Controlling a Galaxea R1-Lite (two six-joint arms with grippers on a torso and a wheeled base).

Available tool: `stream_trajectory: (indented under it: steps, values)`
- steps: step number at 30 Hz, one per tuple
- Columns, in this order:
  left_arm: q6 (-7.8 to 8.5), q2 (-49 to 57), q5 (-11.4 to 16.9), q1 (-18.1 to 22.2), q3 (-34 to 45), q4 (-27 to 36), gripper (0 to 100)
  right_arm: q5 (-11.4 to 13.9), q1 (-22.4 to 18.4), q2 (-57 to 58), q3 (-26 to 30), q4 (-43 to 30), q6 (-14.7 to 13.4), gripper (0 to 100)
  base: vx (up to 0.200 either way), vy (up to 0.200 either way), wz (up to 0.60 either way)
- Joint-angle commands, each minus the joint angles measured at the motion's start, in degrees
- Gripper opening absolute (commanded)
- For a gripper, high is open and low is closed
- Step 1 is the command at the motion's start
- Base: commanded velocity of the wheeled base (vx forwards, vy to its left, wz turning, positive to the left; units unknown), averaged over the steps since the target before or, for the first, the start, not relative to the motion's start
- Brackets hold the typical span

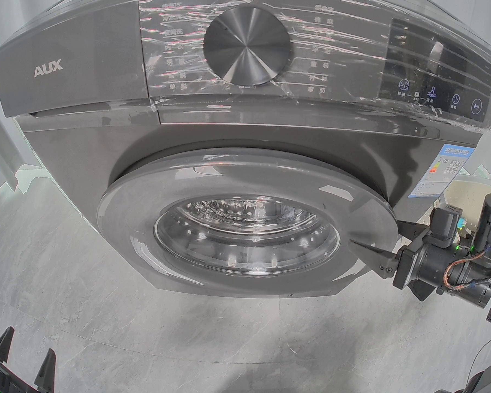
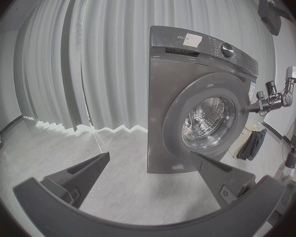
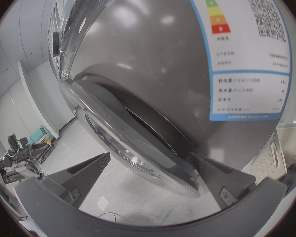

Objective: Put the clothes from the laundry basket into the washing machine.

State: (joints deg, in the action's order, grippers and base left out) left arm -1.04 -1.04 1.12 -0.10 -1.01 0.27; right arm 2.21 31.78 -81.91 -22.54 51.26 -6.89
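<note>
Washing machine door (image 1: 131, 214), rim inside the spread right tool (image 3: 148, 155), left tool (image 1: 28, 342) also spread, well apart.

pale marbled floor (image 1: 147, 323), grey washing machine (image 1: 245, 137) standing on it, laundry basket (image 3: 269, 157) alongside

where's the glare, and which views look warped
Head view: glare streaks on the plastic film over the washing machine panel, highlights in the door glass. Left wrist view: fisheye bows the curtain. Right wrist view: bright spots on its front, label bulges.
</note>
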Motion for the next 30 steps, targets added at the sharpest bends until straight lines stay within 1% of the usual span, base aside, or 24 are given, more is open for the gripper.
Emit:
stream_trajectory:
  steps: [1, 5, 7, 9, 14, 18, 23, 29, 30]
  values:
    - [-0.02, 1.04, 0.02, 0.01, 0.84, 0.0, 100, 0.08, 0.39, -1.15, 0.74, 0.07, 0.03, 100, 0.0, 0.0, 0.0]
    - [-0.02, 1.04, 0.02, 0.01, 0.84, 0.0, 100, 0.25, 2.67, 3.69, 4.52, -0.55, 0.21, 100, 0.0, 0.0, 0.0]
    - [-0.02, 1.04, 0.02, 0.01, 0.84, 0.0, 100, 0.52, 4.78, 6.41, 6.63, -0.64, 0.21, 100, 0.0, 0.0, 0.0]
    - [-0.02, 1.04, 0.02, 0.01, 0.84, 0.0, 100, 0.69, 5.13, 7.73, 7.95, -0.64, 0.12, 100, 0.0, 0.0, 0.0]
    - [-0.02, 1.04, 0.02, 0.01, 0.84, 0.0, 100, 0.34, 4.25, 8.26, 9.36, -0.46, 0.12, 100, 0.0, 0.0, 0.0]
    - [0.07, 1.04, 0.02, 0.01, 0.84, 0.0, 100, 0.52, 2.67, 7.03, 8.83, -0.11, 0.03, 100, 0.0, 0.0, 0.0]
    - [0.07, 1.04, 0.02, 0.01, 0.84, 0.0, 100, 0.52, 2.41, 4.65, 7.77, 0.24, -0.06, 100, 0.0, 0.0, 0.0]
    - [0.07, 1.04, 0.02, 0.01, 0.92, 0.0, 100, 0.34, 2.5, 4.39, 7.69, 0.24, 0.65, 100, -0.2, 0.0, 0.0]
    - [0.07, 1.04, 0.02, 0.01, 0.84, 0.0, 100, 0.61, 2.58, 4.39, 7.69, 0.24, 0.82, 100, 0.0, 0.0, 0.0]
